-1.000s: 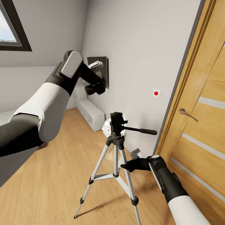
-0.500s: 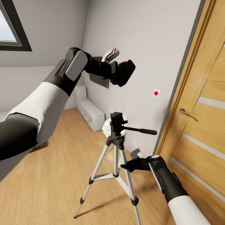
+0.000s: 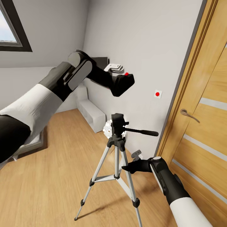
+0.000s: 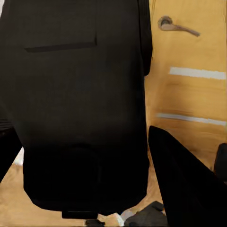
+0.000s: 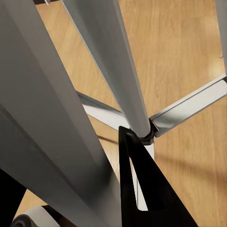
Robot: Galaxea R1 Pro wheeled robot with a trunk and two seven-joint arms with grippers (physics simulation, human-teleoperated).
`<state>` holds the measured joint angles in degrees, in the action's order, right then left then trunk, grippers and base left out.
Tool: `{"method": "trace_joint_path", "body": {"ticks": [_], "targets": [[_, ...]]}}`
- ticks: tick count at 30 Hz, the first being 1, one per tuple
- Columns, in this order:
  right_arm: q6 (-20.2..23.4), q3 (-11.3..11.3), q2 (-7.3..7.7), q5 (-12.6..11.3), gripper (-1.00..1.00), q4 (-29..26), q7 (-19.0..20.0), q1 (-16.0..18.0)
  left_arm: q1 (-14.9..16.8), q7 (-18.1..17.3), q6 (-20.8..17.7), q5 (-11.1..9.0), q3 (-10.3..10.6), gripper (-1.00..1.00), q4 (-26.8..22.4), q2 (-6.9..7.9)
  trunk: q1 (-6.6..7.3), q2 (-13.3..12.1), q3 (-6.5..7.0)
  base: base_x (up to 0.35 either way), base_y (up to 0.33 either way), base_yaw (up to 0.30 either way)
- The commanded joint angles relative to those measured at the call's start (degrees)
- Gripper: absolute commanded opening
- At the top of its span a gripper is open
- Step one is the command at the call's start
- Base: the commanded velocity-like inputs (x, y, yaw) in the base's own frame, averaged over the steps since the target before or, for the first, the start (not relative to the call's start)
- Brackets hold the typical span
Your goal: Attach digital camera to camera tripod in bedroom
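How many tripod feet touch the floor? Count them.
1 shows in the head view: one black foot at the front left. Another leaves the frame.

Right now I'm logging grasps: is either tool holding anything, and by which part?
The left tool holds the digital camera by its sides, well above the camera tripod. The right tool sits beside a tripod leg; whether it grips cannot be told.

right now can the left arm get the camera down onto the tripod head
Probably yes. The left tool holds the digital camera in open air above the camera tripod head, slightly to one side. Nothing lies between them; the right tool sits low by the legs.
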<state>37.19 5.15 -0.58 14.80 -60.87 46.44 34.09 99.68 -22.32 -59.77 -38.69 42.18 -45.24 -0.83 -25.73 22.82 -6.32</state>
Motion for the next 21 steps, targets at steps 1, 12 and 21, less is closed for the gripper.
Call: {"method": "trace_joint_path", "body": {"ticks": [1,12,21], "targets": [[0.78,0.03,-0.03,0.75,-1.00,0.27,0.52,0.01,0.12,-1.56,-0.01,1.74,0.82,-1.00,-1.09,0.58,-0.05,0.10,-0.15,0.000,0.000,0.000],[0.78,0.03,0.01,0.75,-1.00,0.18,0.58,0.02,0.25,-19.74,0.02,20.88,6.24,-1.00,-14.45,6.82,-0.05,0.10,-0.15,0.000,0.000,0.000],[0.78,0.04,0.04,0.75,-1.00,0.14,0.48,0.01,0.25,-30.23,0.53,22.08,6.22,-1.00,-19.41,13.16,-0.05,0.10,-0.15,0.000,0.000,0.000]]}}
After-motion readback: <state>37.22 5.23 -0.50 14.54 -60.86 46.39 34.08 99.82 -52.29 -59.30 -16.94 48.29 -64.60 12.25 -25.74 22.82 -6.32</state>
